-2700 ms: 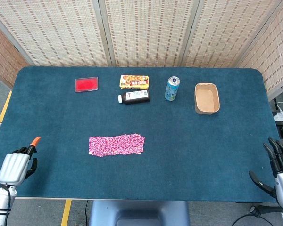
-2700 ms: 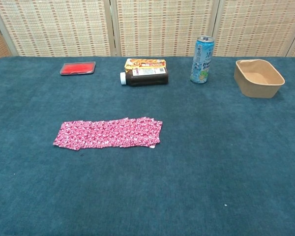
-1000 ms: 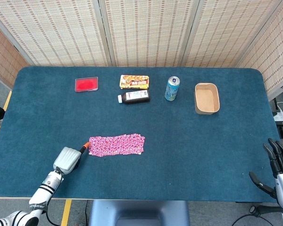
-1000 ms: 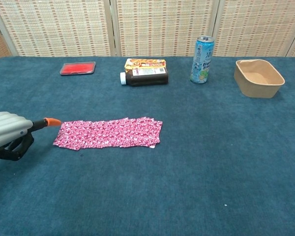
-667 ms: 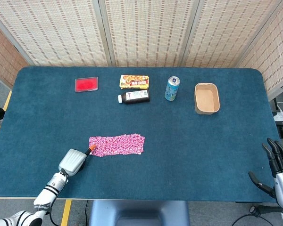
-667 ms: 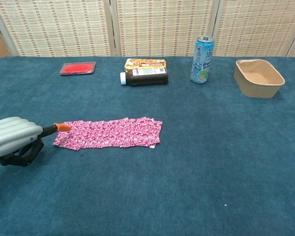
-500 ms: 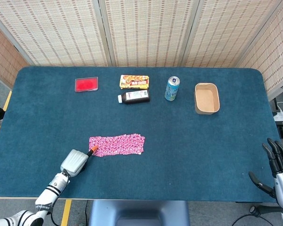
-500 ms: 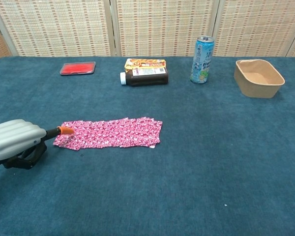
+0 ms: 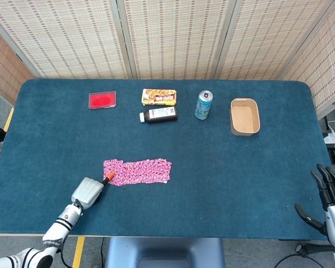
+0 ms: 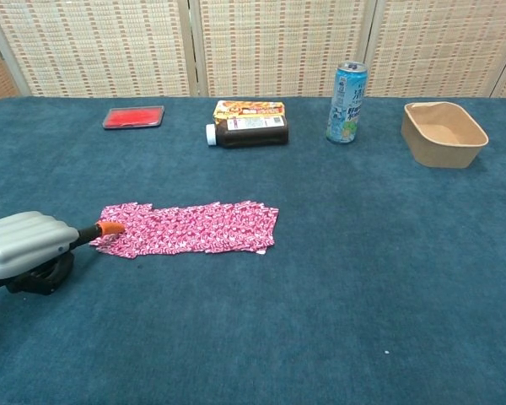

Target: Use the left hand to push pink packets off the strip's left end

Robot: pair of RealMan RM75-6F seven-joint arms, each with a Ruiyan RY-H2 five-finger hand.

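- We see the strip of pink packets (image 9: 137, 171) lying flat on the blue table (image 9: 223, 184), toward its near left part, running left to right.
- In the chest view the strip (image 10: 190, 228) shows its leftmost packets a little skewed out of line with the others.
- The left hand (image 9: 87, 191) sits low over the table just beside the strip's left end, its grey back turned up.
- One extended finger with an orange tip (image 10: 111, 227) points to the right and touches the packets at that left end.
- The other fingers of the left hand (image 10: 25, 250) are curled in beneath it; they hold nothing.
- The right hand (image 9: 330, 204) shows only in the head view, off the table's near right corner, well apart from the strip.
- Its dark fingers (image 9: 325, 184) are spread apart, and nothing is in them.
- Along the far side of the table we see a flat red case (image 9: 102, 100), a yellow snack box (image 9: 159, 97), and a dark bottle (image 9: 158, 115) lying on its side just in front of the box.
- To the right of those a blue can (image 9: 204, 105) stands upright, and further right lies a brown paper tray (image 9: 244, 116).
- All of these far things lie well apart from the strip.
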